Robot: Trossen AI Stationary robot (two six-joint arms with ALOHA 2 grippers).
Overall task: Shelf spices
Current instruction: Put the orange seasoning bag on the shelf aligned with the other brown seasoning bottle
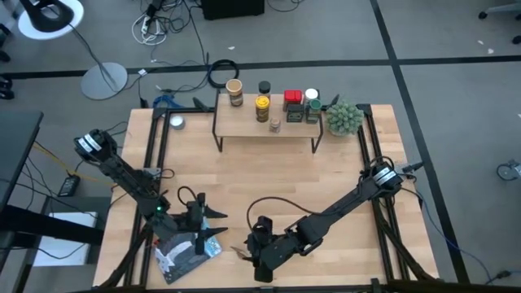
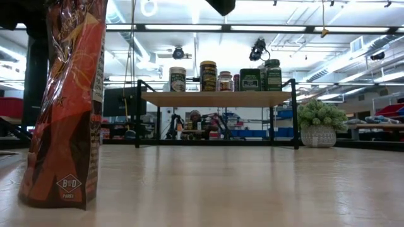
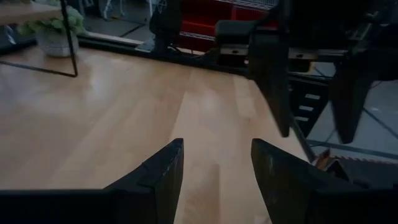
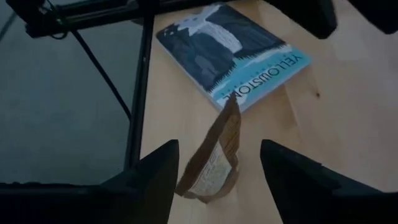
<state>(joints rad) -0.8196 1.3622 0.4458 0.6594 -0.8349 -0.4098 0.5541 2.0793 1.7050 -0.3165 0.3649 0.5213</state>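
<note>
Right gripper hovered with fingers apart above a brown pouch, grasping nothing. For a good grip it should, I think, descend straight and clench the pouch's middle. All spices stood on the shelf; left gripper, released, waited near.

Overhead and tabletop views – both share shelf.

The shelf stands at the middle of the table's far edge, with the spices in a row on top of it. A potted plant sits on the table just beside the shelf's right end. Near the front left corner lies a book. A pouch stands at the front edge, just right of the book, apart from it.
</note>
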